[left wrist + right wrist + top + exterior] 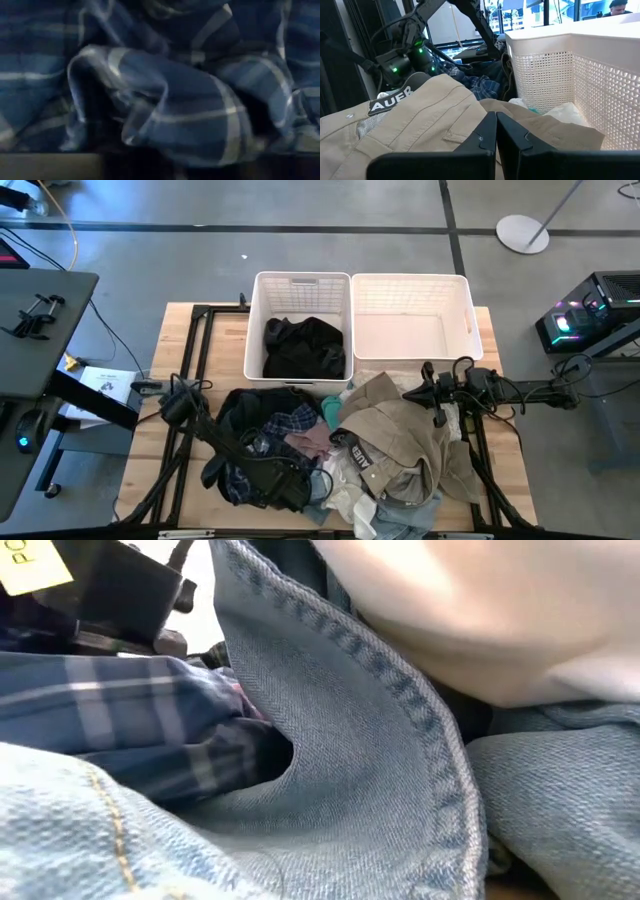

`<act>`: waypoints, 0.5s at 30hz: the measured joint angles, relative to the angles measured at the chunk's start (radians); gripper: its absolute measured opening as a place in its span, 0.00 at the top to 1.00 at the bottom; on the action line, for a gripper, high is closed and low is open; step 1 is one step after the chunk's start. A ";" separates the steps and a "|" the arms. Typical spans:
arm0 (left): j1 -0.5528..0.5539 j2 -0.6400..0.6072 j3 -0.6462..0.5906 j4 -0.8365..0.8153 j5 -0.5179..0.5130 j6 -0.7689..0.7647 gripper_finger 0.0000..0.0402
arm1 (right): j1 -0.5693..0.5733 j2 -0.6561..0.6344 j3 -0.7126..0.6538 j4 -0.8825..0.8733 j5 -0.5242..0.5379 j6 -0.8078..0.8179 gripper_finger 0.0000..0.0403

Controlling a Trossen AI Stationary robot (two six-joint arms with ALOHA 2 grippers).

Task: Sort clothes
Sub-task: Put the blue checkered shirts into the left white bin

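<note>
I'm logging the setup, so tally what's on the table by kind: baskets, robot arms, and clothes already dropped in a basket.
White slatted baskets: 2, left basket and right basket
Robot arms: 2, left pincer buried in the navy plaid garment, right pincer over the khaki garment
Clothes in a basket: 1, black garment
Total: 5

Soft plaid cloth, stitched denim, perforated plastic basket, wooden table

Robotics lab or workshop. Grey concrete floor marked with dark lines; wooden bench in black metal frame; lit computer tower; loose cables; round stand base; large windows behind.
</note>
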 joint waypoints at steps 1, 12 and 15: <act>0.000 -0.006 -0.002 -0.001 0.005 0.000 0.83 | 0.000 0.000 0.000 0.000 0.000 0.000 1.00; 0.031 -0.331 -0.012 0.005 -0.058 -0.095 0.98 | 0.000 0.006 0.000 0.000 0.000 0.000 1.00; 0.034 -0.476 -0.012 0.037 -0.055 -0.108 0.98 | 0.000 0.006 0.000 0.000 0.000 0.000 1.00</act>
